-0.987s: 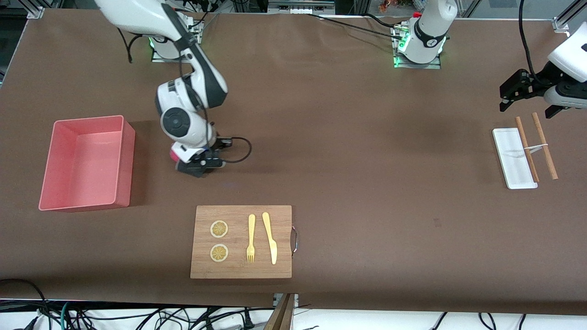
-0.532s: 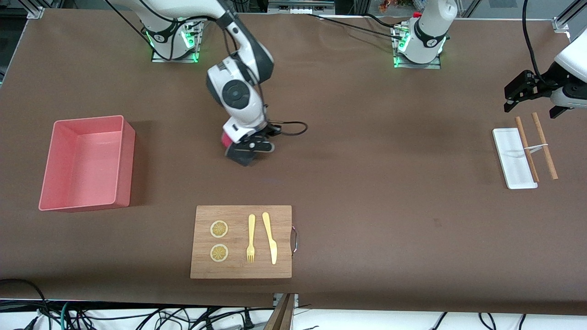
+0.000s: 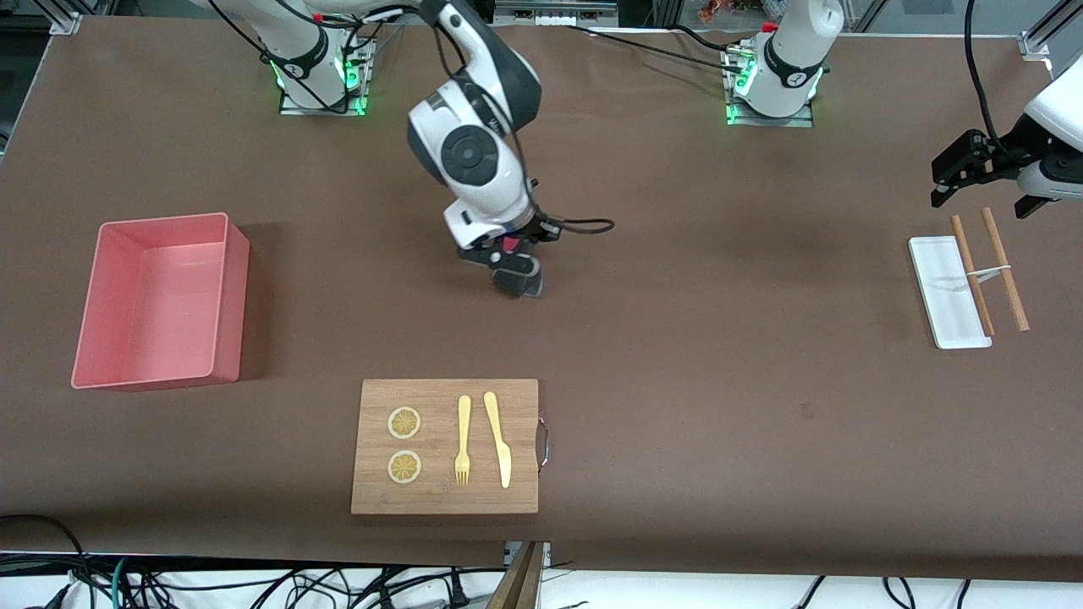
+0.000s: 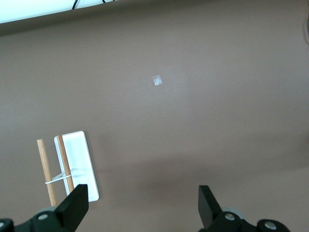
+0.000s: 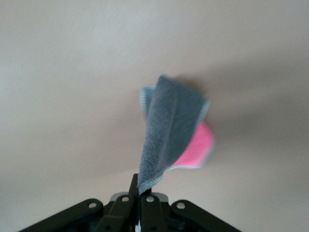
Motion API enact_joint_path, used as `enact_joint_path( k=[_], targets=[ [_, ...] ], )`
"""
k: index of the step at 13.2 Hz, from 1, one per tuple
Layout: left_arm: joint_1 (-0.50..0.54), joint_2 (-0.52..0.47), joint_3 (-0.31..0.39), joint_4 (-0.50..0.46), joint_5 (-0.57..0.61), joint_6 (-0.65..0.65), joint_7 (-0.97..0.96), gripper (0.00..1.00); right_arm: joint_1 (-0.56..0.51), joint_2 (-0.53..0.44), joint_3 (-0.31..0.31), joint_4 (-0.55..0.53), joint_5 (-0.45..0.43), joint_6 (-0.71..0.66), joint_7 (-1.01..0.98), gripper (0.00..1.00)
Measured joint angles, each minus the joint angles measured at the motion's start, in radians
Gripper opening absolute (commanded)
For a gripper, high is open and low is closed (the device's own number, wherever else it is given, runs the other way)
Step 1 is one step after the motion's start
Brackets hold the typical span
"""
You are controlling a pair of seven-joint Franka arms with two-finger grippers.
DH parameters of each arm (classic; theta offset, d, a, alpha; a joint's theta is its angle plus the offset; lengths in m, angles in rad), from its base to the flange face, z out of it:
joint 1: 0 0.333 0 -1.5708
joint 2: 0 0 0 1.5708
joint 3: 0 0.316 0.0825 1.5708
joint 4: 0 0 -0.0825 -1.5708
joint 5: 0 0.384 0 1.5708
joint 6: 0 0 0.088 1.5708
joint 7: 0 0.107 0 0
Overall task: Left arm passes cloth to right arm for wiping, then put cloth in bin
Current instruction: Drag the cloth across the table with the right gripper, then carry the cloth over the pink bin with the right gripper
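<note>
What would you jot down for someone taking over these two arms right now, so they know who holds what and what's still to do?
Right gripper: shut on the cloth, held well above the bare tabletop between the two bases and the cutting board.
Left gripper: open, holding nothing, waiting over the white tray and wooden sticks at its end of the table.
Bin: empty, at the right arm's end.
Done: the cloth is already in the right gripper.
Left: finish wiping, then drop the cloth in the bin.
</note>
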Motion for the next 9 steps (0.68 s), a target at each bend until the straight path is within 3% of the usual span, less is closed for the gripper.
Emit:
enact_joint_path(
  k=[4, 9],
  targets=[
    [0.014, 0.003, 0.003, -0.005, 0.000, -0.014, 0.000, 1.00, -0.186, -0.010, -0.036, -0.003, 0.001, -0.166, -0.164, 0.00],
    [0.026, 0.010, 0.002, -0.009, 0.000, -0.023, 0.000, 1.00, -0.358, 0.018, -0.164, -0.168, 0.002, -0.154, -0.638, 0.00]
  ],
)
